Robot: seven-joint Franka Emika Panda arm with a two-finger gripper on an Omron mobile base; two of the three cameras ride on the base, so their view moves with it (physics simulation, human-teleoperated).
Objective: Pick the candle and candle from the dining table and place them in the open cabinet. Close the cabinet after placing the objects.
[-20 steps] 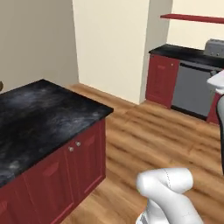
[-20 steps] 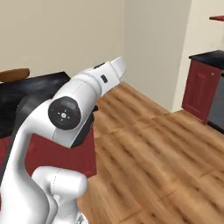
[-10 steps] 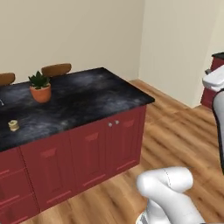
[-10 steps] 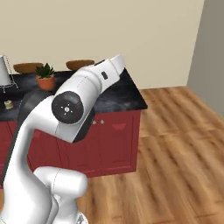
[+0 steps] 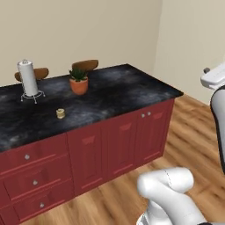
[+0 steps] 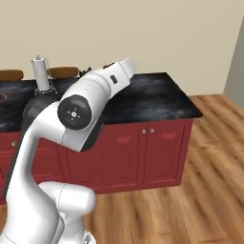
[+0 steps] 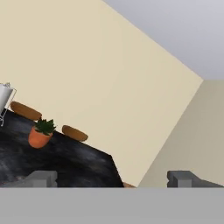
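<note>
The view has swung along the worktop (image 5: 114, 94); the squat candle (image 5: 60, 113) stands upright; the end effector (image 7: 113, 178) is spread wide, empty.

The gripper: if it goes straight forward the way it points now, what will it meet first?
Probably the cream wall behind the dining table. The open gripper aims above the tabletop and past the potted plant; nothing nearer sits between its fingertips, though depth is hard to judge.

potted plant (image 5: 79, 81), paper towel roll (image 5: 28, 78) nr brown chair backs (image 5: 85, 65)
</note>
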